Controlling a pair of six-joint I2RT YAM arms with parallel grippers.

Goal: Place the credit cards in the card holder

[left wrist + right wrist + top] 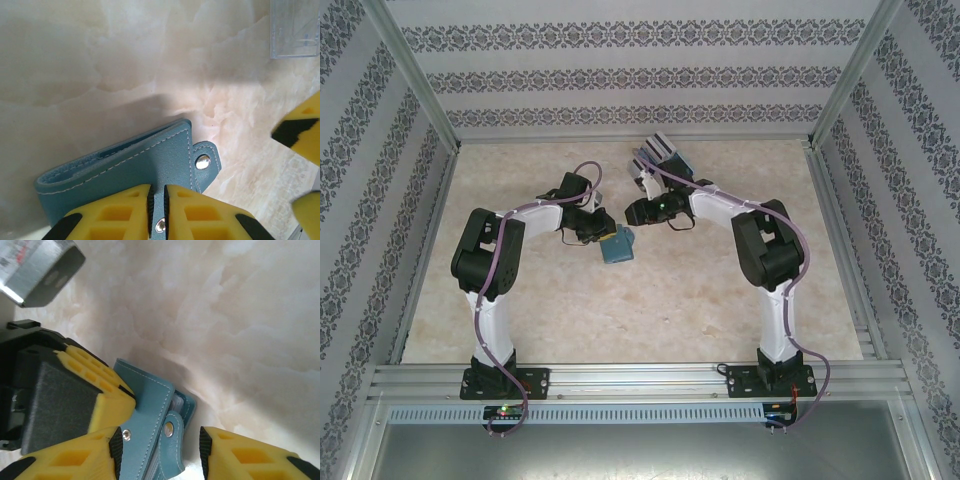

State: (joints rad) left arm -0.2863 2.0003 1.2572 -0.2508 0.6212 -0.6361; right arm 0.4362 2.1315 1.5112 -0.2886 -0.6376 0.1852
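A clear plastic piece lies flat on the pale marbled table; striped, patterned wallpaper walls stand around the table's edges.

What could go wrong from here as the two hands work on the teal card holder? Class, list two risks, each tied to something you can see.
1. The left hand pinches only one edge of the card holder, so the holder might slip or pivot if it is pulled.
2. The right hand is open, still short of the strap tab. When it closes, it could catch the whole folded holder rather than the tab alone.
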